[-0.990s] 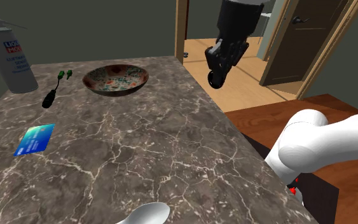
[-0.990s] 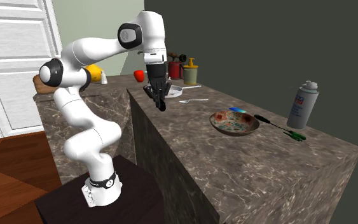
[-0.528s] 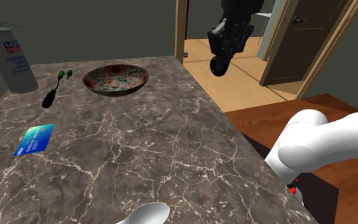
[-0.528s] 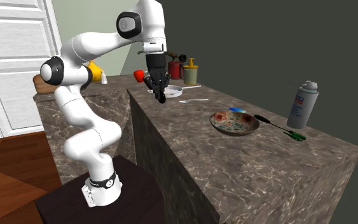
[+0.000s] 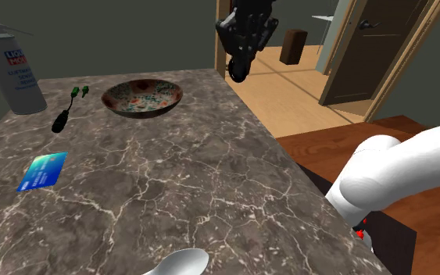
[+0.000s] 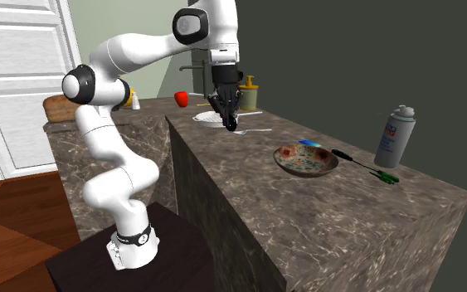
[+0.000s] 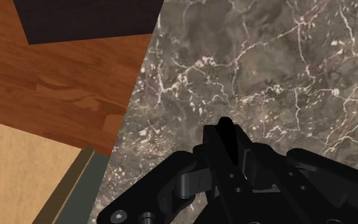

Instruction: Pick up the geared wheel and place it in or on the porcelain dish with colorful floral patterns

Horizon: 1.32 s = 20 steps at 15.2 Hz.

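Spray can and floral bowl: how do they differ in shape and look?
The spray can stands tall and narrow; the floral bowl is low and wide. The can is pale with a label; the bowl bears coloured flowers. Both stand on the marble counter.

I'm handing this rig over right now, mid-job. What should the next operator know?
Pincer: shut on the dark geared wheel, held in the air above the counter, near its edge.
Floral dish: on the counter, empty, to the shoulder view's left of the pincer.
Done: wheel picked up.
Left: carry it over the dish, lower, release.
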{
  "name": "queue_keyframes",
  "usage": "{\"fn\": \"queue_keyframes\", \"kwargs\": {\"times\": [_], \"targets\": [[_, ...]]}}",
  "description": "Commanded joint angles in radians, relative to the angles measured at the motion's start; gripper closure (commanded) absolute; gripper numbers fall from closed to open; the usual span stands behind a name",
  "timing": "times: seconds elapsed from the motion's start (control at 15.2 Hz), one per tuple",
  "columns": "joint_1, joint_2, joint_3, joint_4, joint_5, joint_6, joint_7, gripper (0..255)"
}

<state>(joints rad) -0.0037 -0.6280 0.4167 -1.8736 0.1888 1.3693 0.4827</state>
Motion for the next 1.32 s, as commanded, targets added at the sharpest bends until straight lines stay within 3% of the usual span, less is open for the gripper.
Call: {"fn": "queue_keyframes", "kwargs": {"times": [0.0, 0.4, 0.66, 0.86, 1.06, 1.25], "targets": [[-0.020, 0.085, 0.035, 0.070, -0.015, 0.017, 0.022, 255], [-0.065, 0.345, 0.156, 0.288, -0.100, 0.047, 0.113, 255], [-0.062, 0.558, 0.250, 0.482, -0.217, 0.029, 0.200, 255], [-0.008, 0.750, 0.310, 0.673, -0.351, -0.020, 0.274, 255], [0.121, 0.957, 0.325, 0.925, -0.508, -0.113, 0.323, 255], [0.077, 0.903, 0.318, 0.808, -0.462, -0.039, 0.316, 255]]}}
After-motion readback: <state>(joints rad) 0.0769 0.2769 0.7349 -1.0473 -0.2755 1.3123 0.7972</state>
